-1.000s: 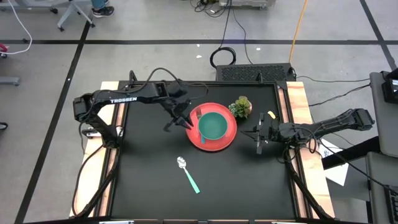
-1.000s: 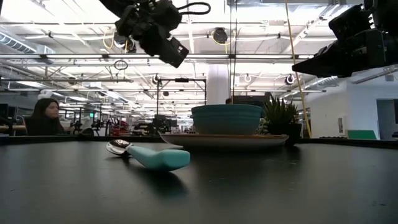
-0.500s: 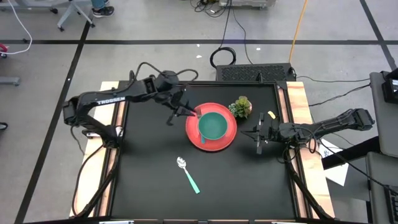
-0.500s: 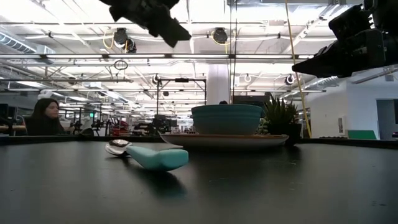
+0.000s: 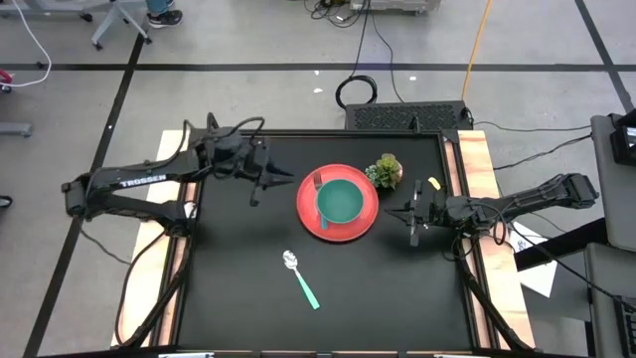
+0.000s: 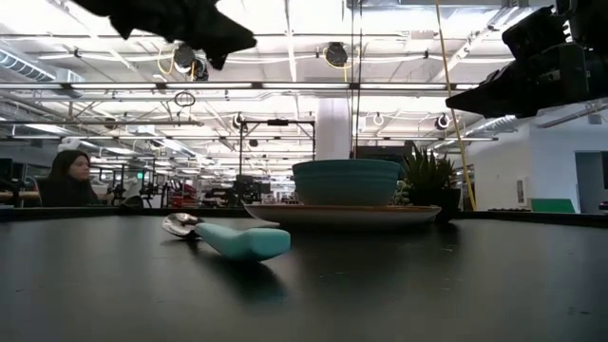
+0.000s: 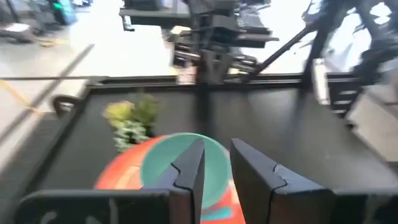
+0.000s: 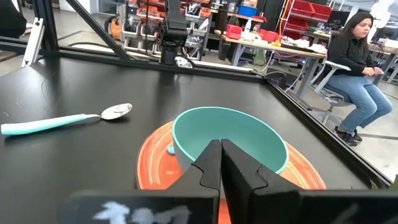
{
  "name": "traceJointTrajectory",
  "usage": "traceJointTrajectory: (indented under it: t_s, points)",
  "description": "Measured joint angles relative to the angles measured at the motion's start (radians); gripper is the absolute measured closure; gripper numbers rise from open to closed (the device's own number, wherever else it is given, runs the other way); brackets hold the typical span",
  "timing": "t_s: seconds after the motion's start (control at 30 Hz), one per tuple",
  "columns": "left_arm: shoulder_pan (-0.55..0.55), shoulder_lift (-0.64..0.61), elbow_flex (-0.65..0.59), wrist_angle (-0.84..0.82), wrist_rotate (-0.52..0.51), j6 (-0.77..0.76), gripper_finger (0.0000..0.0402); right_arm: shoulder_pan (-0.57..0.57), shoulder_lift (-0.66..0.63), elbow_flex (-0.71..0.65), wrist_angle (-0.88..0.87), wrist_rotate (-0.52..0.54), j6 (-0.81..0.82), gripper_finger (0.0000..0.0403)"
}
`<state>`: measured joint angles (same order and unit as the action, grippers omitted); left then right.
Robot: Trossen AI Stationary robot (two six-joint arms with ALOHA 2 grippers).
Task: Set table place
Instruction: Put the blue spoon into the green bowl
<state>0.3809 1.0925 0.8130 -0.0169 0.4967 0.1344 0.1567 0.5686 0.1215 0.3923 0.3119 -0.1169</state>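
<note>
The red plate (image 5: 364, 225) lies on the black table (image 5: 229, 288) right of centre, with the teal bowl (image 5: 341, 202) standing on it. A teal-handled fork (image 5: 320, 196) lies on the plate, left of the bowl. A teal-handled spoon (image 5: 300, 277) lies on the table nearer the front. My left gripper (image 5: 279, 183) hovers left of the plate, open by a narrow gap and empty; its wrist view (image 7: 216, 160) shows the bowl (image 7: 163, 157) ahead. My right gripper (image 5: 414, 225) waits right of the plate, shut and empty (image 8: 221, 151).
A small potted plant (image 5: 385, 171) stands just behind the plate's far right rim. A small yellow object (image 5: 433, 184) lies near the right wooden strip. A person sits in the room beyond the table (image 8: 357, 68).
My left gripper has drawn back from the plate's left rim toward the table's left edge and risen. The fork, plate, bowl and spoon have stayed where they were.
</note>
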Motion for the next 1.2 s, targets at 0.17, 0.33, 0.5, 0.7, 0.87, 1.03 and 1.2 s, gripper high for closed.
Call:
traceJointTrajectory:
  t_s: [0.17, 0.33, 0.5, 0.7, 0.87, 1.03, 1.2]
  points:
    - [-0.028, -0.072, -0.127, 0.065, 0.033, -0.041, 0.0321, 0.0, 0.001, 0.0, 0.009, 0.0, 0.0, 0.0403]
    - [-0.069, -0.128, -0.28, 0.247, 0.025, -0.035, 0.0321, 0.0, 0.002, 0.0, 0.012, 0.0, 0.0, 0.0403]
    - [-0.099, -0.171, -0.442, 0.445, -0.032, -0.059, 0.0321, 0.0, 0.002, 0.0, 0.015, 0.0, 0.0, 0.0403]
    - [-0.102, -0.195, -0.539, 0.491, -0.053, -0.11, 0.0321, 0.0, 0.002, 0.0, 0.019, 0.0, 0.001, 0.0403]
    - [-0.102, -0.194, -0.582, 0.494, -0.054, -0.073, 0.0321, 0.0, 0.002, 0.0, 0.019, 0.0, 0.001, 0.0403]
    - [-0.102, -0.197, -0.637, 0.527, -0.087, -0.019, 0.0321, 0.0, 0.002, 0.0, 0.018, -0.008, 0.001, 0.0403]
    - [-0.102, -0.197, -0.68, 0.589, -0.092, 0.002, 0.0321, 0.002, 0.002, 0.0, 0.017, -0.033, 0.002, 0.0403]
